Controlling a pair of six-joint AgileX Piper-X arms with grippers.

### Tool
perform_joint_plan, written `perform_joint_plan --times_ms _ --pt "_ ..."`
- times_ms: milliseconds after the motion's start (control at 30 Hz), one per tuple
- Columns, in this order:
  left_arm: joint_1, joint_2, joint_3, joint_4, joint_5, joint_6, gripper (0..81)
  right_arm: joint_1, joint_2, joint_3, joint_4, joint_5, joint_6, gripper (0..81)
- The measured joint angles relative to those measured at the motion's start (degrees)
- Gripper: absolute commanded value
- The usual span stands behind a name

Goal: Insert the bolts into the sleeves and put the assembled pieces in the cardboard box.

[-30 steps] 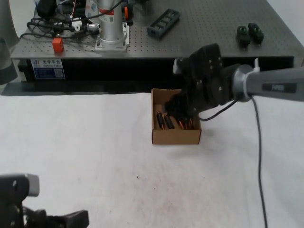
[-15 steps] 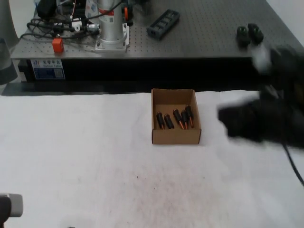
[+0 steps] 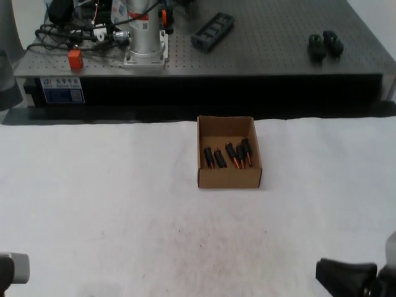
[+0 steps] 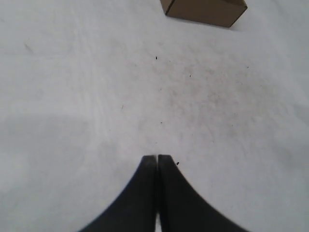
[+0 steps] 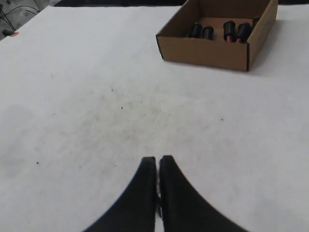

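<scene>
Little looks left to spoil, since the assembled pieces point(image 3: 228, 154) lie side by side inside the cardboard box point(image 3: 229, 179) and no loose bolt or sleeve shows on the white cloth point(image 3: 124, 204) around the box; the remaining risk, as I judge it, is to the box itself; it is light and sits free on the cloth, so an arm swinging back toward the box low or off line could clip a wall, push the box askew or tip it and spill the pieces; a second risk is a bolt not fully seated in its sleeve working loose if the box is jolted, though how deep each bolt sits is too small to tell; a fold of cloth dragged by a finger could also tug the box along; the left gripper point(image 4: 157, 162) is well apart from the box on the box's near side, its two fingers pressed together with nothing between them; the right gripper point(image 5: 158, 162) is likewise well short of the box's front wall, clenched on nothing; whether either pair of tips brushes the cloth I cannot tell.
</scene>
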Motion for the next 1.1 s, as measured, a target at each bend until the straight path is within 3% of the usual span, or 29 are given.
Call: perform_joint_plan --times_ms 400,1100 --pt "0.0 0.0 4.37 -1.28 -1.13 9.28 0.7 0.0 -0.26 2.73 0.32 0.0 0.0 2.4" --pt "0.0 0.0 10.8 -4.07 -1.13 4.39 0.7 0.0 -0.26 2.73 0.32 0.0 0.0 2.4"
